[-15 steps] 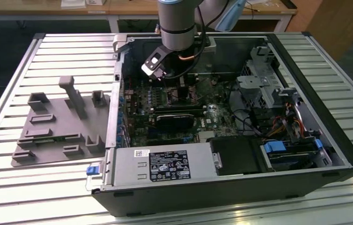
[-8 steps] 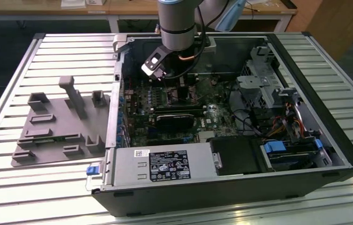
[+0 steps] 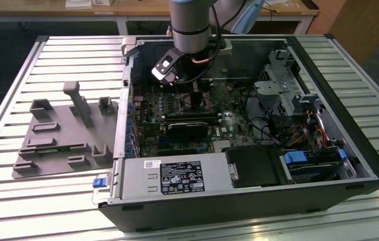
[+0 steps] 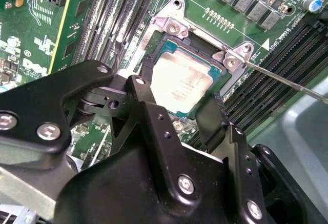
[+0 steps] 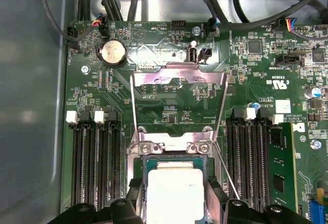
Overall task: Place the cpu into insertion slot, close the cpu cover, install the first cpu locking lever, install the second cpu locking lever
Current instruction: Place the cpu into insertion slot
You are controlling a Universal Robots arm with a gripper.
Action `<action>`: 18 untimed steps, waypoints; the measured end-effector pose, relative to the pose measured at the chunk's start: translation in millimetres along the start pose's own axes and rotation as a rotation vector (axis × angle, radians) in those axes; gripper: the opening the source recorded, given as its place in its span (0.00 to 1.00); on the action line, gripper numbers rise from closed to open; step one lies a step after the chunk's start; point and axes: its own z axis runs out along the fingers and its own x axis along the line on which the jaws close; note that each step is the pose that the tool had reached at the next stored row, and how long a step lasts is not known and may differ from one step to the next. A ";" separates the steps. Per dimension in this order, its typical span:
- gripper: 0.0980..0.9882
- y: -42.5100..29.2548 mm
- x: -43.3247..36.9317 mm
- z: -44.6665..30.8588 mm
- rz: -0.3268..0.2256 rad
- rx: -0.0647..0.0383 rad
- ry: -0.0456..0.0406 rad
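Observation:
The cpu, a small square chip with a pale metal top, lies in the insertion slot on the green motherboard. In both wrist views my gripper straddles it, one black finger beside each of two opposite edges. The cpu and the gripper show the same position in the first wrist view. The cpu cover, a silvery frame plate, stands swung open and away from the socket. A thin locking lever juts free beside the slot. In the exterior view the gripper reaches down into the open computer case.
Black memory slots flank the socket on both sides. A round coin battery and black cables lie beyond the open cover. The grey power-supply box, a black graphics card and a grey fixture plate show in the exterior view.

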 end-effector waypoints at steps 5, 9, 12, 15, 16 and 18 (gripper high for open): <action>0.57 0.7 -0.2 -6.3 0.000 0.000 0.0000; 0.57 1.0 -0.2 -8.9 0.000 0.000 0.0002; 0.57 1.0 -0.2 -9.0 0.000 0.000 0.0002; 0.57 1.0 -0.2 -9.1 0.000 0.000 0.0002; 0.56 1.0 -0.2 -9.1 0.000 0.000 0.0001; 0.48 1.0 -0.3 -9.2 0.000 0.000 0.0001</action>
